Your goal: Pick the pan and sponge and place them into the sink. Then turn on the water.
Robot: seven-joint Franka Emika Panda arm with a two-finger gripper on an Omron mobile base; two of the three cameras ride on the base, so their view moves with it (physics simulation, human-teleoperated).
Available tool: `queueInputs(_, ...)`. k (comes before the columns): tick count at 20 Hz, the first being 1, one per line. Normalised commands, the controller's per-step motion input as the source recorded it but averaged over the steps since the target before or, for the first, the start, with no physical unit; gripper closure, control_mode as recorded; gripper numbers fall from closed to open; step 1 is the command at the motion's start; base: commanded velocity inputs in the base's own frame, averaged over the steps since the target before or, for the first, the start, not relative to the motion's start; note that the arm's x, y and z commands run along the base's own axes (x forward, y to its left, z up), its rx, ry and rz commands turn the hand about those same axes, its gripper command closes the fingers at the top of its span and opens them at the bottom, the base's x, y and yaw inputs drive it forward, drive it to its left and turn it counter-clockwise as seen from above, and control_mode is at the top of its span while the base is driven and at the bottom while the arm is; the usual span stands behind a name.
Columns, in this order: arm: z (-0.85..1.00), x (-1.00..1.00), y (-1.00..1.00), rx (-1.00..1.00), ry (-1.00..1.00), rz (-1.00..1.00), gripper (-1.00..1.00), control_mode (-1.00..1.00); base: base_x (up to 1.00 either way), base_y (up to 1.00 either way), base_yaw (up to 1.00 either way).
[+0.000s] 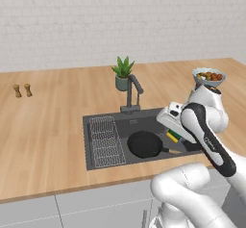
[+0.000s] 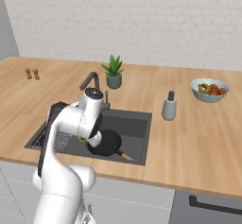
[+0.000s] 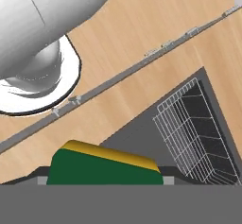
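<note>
The black pan (image 1: 144, 144) lies flat in the dark grey sink (image 1: 139, 124), its handle pointing right; it also shows in the right base view as the pan (image 2: 106, 142). My gripper (image 1: 176, 134) is held in the air above the sink and is shut on the green and yellow sponge (image 1: 171, 136). In the hand view the sponge (image 3: 104, 167) fills the gap between the fingertips of my gripper (image 3: 104, 180), green face toward the camera. The sponge does not touch the basin floor. The dark faucet (image 1: 130, 95) stands behind the sink with no water running.
A wire rack (image 1: 104, 140) covers the sink's left side. A potted plant (image 1: 123, 73) stands behind the faucet. A bowl of food (image 2: 210, 90) and a soap dispenser (image 2: 169, 106) sit on the counter to the right, two small shakers (image 1: 22, 90) far left.
</note>
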Motion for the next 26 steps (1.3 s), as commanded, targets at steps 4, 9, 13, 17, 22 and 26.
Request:
queueInputs(4, -0.04, 0.44, -0.54, 0.12, 0.08, 0.26, 1.0, -1.0, 0.0, 0.0, 0.0)
queueInputs(9, -0.04, 0.62, -0.37, 0.13, 0.05, 0.24, 1.0, -1.0, 0.0, 0.0, 0.0)
queueInputs(13, -0.09, 0.76, -0.15, 0.09, 0.1, 0.18, 1.0, -1.0, 0.0, 0.0, 0.0)
queueInputs(17, -0.14, 0.78, -0.01, 0.04, 0.16, 0.13, 1.0, -1.0, 0.0, 0.0, 0.0)
queueInputs(22, -0.33, 0.55, 0.0, 0.0, 0.11, 0.05, 1.0, -1.0, 0.0, 0.0, 0.0)
queueInputs(26, -0.64, 0.13, 0.0, 0.0, 0.01, 0.07, 1.0, -1.0, 0.0, 0.0, 0.0)
